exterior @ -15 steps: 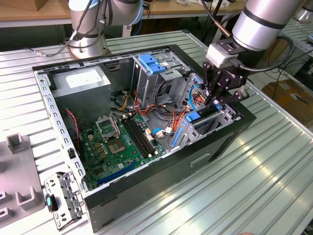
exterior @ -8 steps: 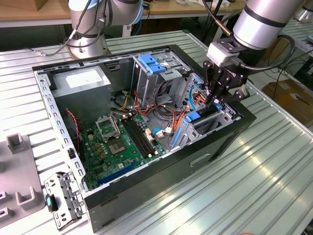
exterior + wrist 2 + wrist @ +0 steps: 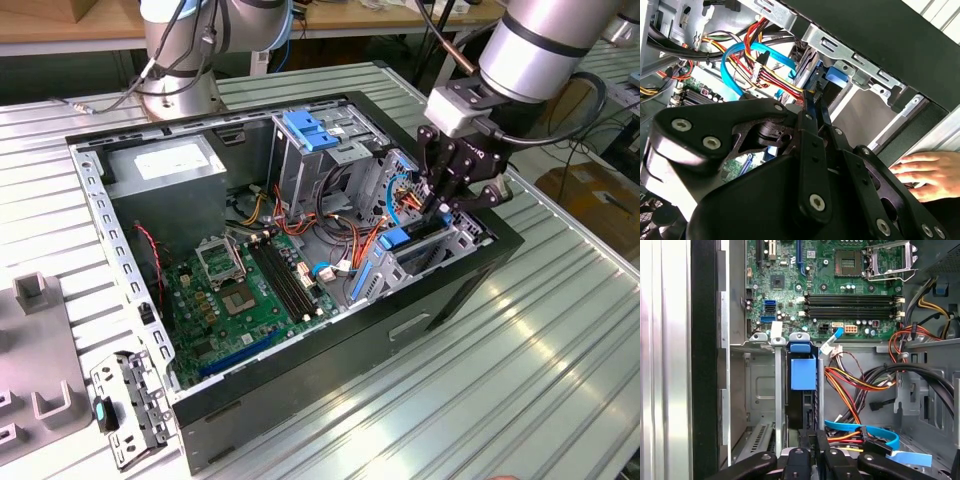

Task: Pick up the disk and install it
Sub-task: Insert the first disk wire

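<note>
The gripper (image 3: 447, 200) is down at the drive bay on the exterior view's right, fingers pinched on the disk (image 3: 803, 390), which stands on edge in its slot, long axis running straight away from the fingertips.

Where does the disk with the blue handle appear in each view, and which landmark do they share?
Exterior view: the disk stands in the bay toward the exterior view's right.
Second wrist view: the disk against the bay's metal frame.
First wrist view: the disk between metal rails, beside the cables.
Shared landmark: the motherboard.
</note>
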You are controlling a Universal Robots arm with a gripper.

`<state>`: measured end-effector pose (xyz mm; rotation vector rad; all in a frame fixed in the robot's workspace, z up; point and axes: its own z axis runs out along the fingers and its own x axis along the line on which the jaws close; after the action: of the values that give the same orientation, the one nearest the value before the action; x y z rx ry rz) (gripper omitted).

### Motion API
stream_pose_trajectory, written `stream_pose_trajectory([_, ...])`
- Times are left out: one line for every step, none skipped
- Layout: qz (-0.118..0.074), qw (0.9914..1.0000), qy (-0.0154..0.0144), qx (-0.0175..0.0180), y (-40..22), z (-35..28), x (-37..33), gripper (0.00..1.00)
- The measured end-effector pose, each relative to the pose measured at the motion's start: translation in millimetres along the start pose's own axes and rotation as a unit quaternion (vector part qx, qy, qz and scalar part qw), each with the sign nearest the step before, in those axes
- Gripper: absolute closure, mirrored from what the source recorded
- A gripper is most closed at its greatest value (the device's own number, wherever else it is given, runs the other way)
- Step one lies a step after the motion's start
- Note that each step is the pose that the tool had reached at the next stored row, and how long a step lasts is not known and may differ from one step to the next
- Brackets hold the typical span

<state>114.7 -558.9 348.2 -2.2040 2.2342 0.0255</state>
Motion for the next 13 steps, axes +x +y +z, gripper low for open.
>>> stream_pose_trajectory([0.000, 1.00000, -0.0001, 0.0000, 0.0, 0.4, 0.4, 0.83])
stream_pose_trajectory([0.001, 1.00000, 0.0000, 0.0000, 0.0, 2.2, 0.5, 0.83])
stream_pose_trajectory([0.002, 1.00000, 0.0002, 0.0000, -0.1, 6.0, 0.5, 0.83])
stream_pose_trajectory([0.002, 1.00000, 0.0000, 0.0000, 0.0, 6.0, 0.5, 0.83])
stream_pose_trajectory([0.002, 1.00000, -0.0003, 0.0000, -0.1, 3.8, 0.5, 0.83])
stream_pose_trajectory([0.002, 1.00000, -0.0001, 0.0000, -0.1, 2.8, 0.5, 0.83])
stream_pose_trajectory([0.002, 1.00000, -0.0001, 0.0000, -0.2, 2.2, 0.5, 0.83])
stream_pose_trajectory([0.002, 1.00000, -0.0002, 0.0000, -0.2, 2.0, 0.5, 0.83])
stream_pose_trajectory([0.002, 1.00000, -0.0002, 0.0000, -0.2, 2.0, 0.5, 0.83])
stream_pose_trajectory([0.002, 1.00000, -0.0002, 0.0000, -0.2, 2.0, 0.4, 0.83])
stream_pose_trajectory([0.002, 1.00000, 0.0000, 0.0000, -0.4, 1.8, 0.4, 0.83])
stream_pose_trajectory([0.002, 1.00000, 0.0000, 0.0000, -0.8, 1.7, 0.4, 0.83])
stream_pose_trajectory([0.002, 1.00000, 0.0000, 0.0000, -1.3, 1.7, 0.3, 0.83])
